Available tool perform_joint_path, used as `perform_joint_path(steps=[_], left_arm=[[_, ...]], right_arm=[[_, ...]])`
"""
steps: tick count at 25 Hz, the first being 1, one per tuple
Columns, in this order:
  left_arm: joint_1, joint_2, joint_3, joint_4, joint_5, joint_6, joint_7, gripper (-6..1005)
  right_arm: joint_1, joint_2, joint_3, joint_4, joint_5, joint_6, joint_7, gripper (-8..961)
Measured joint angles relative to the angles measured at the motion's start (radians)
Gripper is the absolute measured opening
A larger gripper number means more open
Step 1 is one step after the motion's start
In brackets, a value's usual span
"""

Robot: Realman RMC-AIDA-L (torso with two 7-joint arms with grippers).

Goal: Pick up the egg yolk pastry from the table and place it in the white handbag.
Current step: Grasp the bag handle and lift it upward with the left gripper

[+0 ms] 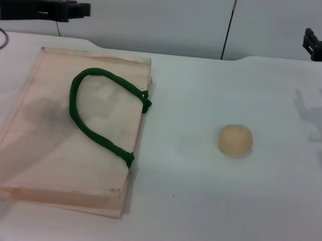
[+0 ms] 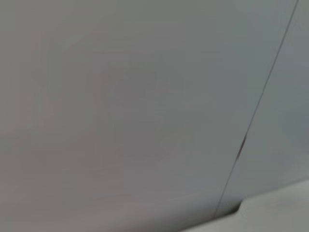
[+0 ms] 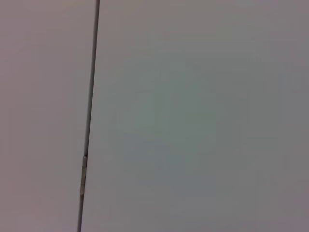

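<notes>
The egg yolk pastry (image 1: 235, 140), a small pale-yellow ball, sits alone on the white table right of centre in the head view. The white handbag (image 1: 53, 148) lies flat on the table's left side, cream-peach, with a dark green rope handle (image 1: 100, 115) looped over its top face. My left gripper (image 1: 75, 10) is raised at the top left, above the bag's far edge. At the far right edge, well above and beyond the pastry, is my right gripper (image 1: 316, 46). Both wrist views show a grey wall, the left one also the table's edge.
The white table (image 1: 200, 207) spreads around both objects, its far edge running along a grey wall. A dark vertical seam (image 1: 228, 27) marks the wall behind. Shadows of the right arm fall on the table at the right.
</notes>
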State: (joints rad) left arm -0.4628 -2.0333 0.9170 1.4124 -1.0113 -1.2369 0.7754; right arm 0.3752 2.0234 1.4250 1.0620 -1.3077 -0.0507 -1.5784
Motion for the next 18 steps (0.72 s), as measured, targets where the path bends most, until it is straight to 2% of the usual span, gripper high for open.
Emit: perform_joint_path(steps=[5, 8, 13, 18], left_arm=[[-0.087, 0.008, -0.160, 0.087, 0.192, -0.241, -0.096, 350], [-0.139, 0.011, -0.210, 0.087, 0.299, -0.324, -0.111, 350], [-0.187, 0.013, -0.220, 0.055, 0.404, -0.387, -0.134, 350], [-0.203, 0.011, -0.211, 0.012, 0.457, -0.398, -0.147, 351]], right_arm=[[0.000, 0.000, 0.000, 0.002, 0.001, 0.000, 0.000, 606], [0.000, 0.000, 0.000, 0.005, 0.001, 0.000, 0.000, 606], [0.002, 0.000, 0.000, 0.006, 0.001, 0.000, 0.000, 606], [0.003, 0.000, -0.002, 0.007, 0.001, 0.000, 0.000, 606]])
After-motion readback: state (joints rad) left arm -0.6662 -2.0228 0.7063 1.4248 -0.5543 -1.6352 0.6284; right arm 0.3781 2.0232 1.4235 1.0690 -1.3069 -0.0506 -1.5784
